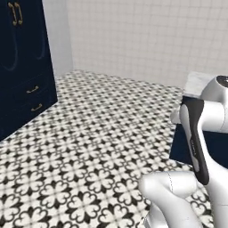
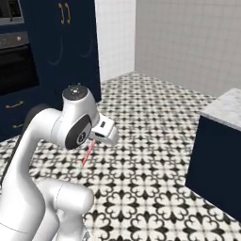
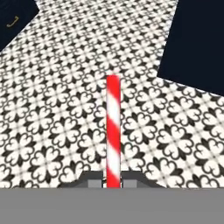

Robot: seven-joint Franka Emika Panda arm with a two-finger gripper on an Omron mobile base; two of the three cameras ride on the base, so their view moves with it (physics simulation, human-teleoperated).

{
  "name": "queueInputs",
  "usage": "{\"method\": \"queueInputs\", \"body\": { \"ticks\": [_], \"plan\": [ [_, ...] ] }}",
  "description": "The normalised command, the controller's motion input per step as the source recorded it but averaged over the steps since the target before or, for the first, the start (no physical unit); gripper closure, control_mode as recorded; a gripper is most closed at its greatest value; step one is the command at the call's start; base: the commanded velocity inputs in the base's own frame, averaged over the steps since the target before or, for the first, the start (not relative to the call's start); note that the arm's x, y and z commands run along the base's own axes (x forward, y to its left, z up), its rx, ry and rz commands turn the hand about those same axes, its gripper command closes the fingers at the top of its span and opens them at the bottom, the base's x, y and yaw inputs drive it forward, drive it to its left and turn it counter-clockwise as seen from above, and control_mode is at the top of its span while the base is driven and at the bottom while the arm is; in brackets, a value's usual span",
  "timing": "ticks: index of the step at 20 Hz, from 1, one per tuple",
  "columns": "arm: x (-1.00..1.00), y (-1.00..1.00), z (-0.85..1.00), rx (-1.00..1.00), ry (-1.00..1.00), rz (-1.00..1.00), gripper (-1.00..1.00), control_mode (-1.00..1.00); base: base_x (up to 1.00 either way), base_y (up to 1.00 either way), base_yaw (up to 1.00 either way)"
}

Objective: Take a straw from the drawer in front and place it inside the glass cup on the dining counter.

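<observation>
Hand view: the straw (image 3: 113, 131) is seen clamped between the two dark fingertips (image 3: 91, 180) of the tool (image 3: 113, 183), which is closed tightly on its lower end. From the tool the straw runs straight up the middle of the picture, red with pale stripes, and its free end is seen against the patterned black-and-white floor (image 3: 57, 131). Beyond the straw's tip, to the upper right, a navy-blue base (image 3: 197, 43) is seen, well apart from the straw.

In the right base view the straw (image 2: 86, 155) is seen as a thin pink stick slanting down and to the left from the tool (image 2: 95, 140), above the floor. Well to the right of the straw the dining bench (image 2: 225, 109) is shown, a marble slab on a navy base. Behind the arm, navy cabinets (image 2: 70, 47) with brass handles are seen, well apart from the straw.
</observation>
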Motion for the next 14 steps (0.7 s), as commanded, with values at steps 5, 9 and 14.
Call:
{"method": "queueInputs", "body": {
  "ticks": [5, 9, 14],
  "plan": [
    [0.00, 0.00, 0.00, 0.00, 0.00, 0.00, 1.00, 1.00, 1.00, 0.61, -0.43],
    [0.00, 0.00, 0.00, 0.00, 0.00, 0.00, 1.00, 1.00, 1.00, 0.63, -0.44],
    [0.00, 0.00, 0.00, 0.00, 0.00, 0.00, 1.00, 1.00, 1.00, 0.63, -0.44]
  ]
}}
